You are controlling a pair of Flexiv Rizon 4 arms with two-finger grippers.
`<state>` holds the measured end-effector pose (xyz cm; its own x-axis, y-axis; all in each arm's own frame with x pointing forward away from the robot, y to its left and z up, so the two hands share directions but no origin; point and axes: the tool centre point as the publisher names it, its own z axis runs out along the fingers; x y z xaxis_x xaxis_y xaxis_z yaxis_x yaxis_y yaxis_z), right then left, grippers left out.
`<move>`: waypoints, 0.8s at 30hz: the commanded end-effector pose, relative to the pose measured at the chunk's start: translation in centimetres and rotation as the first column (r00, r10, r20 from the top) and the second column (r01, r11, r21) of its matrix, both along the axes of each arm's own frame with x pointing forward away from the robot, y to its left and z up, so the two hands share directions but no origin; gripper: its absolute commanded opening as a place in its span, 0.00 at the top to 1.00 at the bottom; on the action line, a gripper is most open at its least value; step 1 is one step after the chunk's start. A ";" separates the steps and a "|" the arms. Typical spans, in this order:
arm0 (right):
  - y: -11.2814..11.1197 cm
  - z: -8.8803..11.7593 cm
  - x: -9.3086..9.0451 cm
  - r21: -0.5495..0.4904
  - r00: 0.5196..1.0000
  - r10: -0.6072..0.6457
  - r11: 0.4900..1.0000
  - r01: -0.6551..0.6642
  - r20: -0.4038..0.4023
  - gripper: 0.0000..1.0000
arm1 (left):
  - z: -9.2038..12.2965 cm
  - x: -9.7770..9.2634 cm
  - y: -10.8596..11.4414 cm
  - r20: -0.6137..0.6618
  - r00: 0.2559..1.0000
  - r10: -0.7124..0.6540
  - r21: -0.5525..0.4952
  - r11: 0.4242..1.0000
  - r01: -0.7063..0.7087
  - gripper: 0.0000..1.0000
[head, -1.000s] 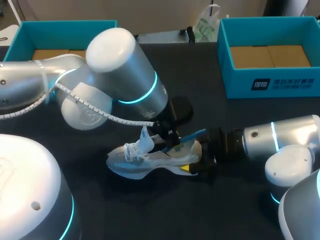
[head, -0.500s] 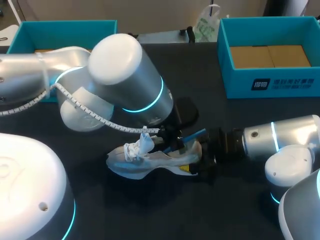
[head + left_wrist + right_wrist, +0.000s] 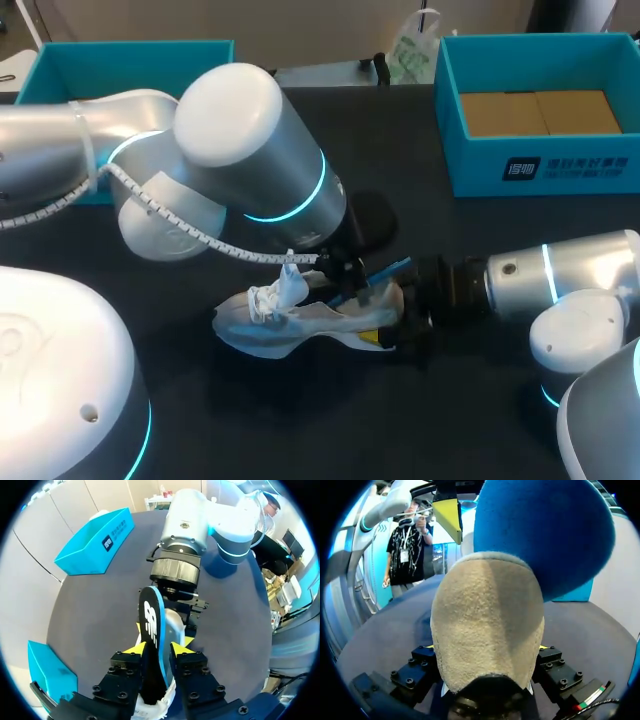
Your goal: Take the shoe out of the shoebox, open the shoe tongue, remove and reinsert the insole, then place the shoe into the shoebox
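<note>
While the left arm (image 3: 250,150) covers much of the dark table (image 3: 450,250), the shoebox (image 3: 560,170) sits at two o'clock from the shoe (image 3: 280,325), which lies outside it. The right gripper (image 3: 485,647) clamps its heel, tips barely showing. The left gripper (image 3: 157,649), hidden from above, pinches the blue-edged insole (image 3: 151,625).

Left arm (image 3: 255,150) rose slightly over the shoe (image 3: 265,325), elbow easing back a touch at the last. Left end effector (image 3: 159,647), clamped on insole (image 3: 151,625), shifted slightly toward the heel.
</note>
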<state>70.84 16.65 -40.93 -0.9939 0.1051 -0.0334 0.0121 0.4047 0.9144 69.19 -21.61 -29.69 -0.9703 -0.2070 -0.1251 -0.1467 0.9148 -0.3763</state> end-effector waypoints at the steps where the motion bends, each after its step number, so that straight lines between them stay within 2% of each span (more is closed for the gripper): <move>1: 0.0 0.2 -0.1 -0.003 1.000 -0.001 1.000 0.001 0.000 1.00 | -0.7 0.1 -1.0 0.002 1.000 0.001 0.010 1.000 -0.001 0.78; 5: 0.0 0.2 -0.1 -0.003 1.000 -0.001 1.000 0.001 0.000 1.00 | -0.9 0.1 -1.2 0.009 1.000 0.006 0.015 1.000 -0.006 0.98; 11: 0.0 0.2 -0.1 -0.003 1.000 -0.001 1.000 0.001 0.000 1.00 | -0.5 0.0 -0.9 0.014 1.000 0.008 0.006 1.000 -0.008 1.00; 13: 0.0 0.2 -0.1 -0.003 1.000 -0.001 1.000 0.001 0.000 1.00 | -0.4 0.0 -0.8 0.016 1.000 0.007 0.004 1.000 -0.008 0.89; 14: 0.0 0.2 -0.1 -0.003 1.000 -0.001 1.000 0.001 0.000 1.00 | -0.3 -0.1 -0.7 0.016 1.000 0.006 0.002 1.000 -0.007 0.68; 15: 0.0 0.2 -0.1 -0.003 1.000 -0.001 1.000 0.001 0.000 1.00 | -0.3 -0.1 -0.6 0.017 1.000 0.007 -0.001 1.000 -0.007 0.63; 18: 0.0 0.2 -0.1 -0.003 1.000 -0.001 1.000 0.001 0.000 1.00 | -0.1 -0.3 -0.3 0.032 0.999 0.016 -0.013 1.000 -0.015 0.56; 24: 0.0 0.2 -0.1 -0.003 1.000 -0.001 1.000 0.001 0.000 1.00 | -0.3 -0.6 -0.1 0.073 0.996 0.043 -0.034 0.999 -0.041 0.55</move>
<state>70.84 16.65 -40.93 -0.9939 0.1050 -0.0334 0.0121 0.4047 0.9144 69.22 -22.33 -29.79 -0.9541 -0.2437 -0.1741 -0.1571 0.9021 -0.4018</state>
